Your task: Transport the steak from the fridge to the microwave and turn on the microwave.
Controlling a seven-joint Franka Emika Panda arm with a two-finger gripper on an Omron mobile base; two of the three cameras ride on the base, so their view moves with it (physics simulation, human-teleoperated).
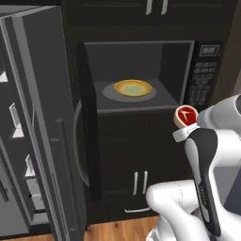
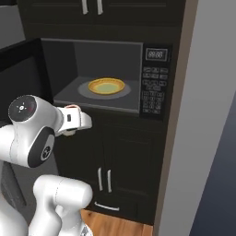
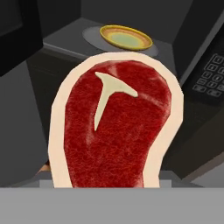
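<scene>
Steak (image 3: 114,127) (raw, white T-shaped bone mark) is clamped in the gripper (image 1: 184,126), held just outside and below the open microwave (image 1: 141,75). Farther in, a yellow-orange plate (image 3: 126,37) rests on the microwave turntable (image 1: 109,95).

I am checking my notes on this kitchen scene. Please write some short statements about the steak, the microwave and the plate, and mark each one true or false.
1. The microwave door stands open. True.
2. The steak already lies on the yellow-orange plate. False: it is outside the microwave, at the gripper, in front of the opening and lower than the plate.
3. The plate sits inside the microwave, on the round turntable. True.
4. The gripper is empty. False: it is shut on the steak, which stands close before the hand camera.
5. The keypad is on the left of the microwave cavity. False: it is on the right.
</scene>
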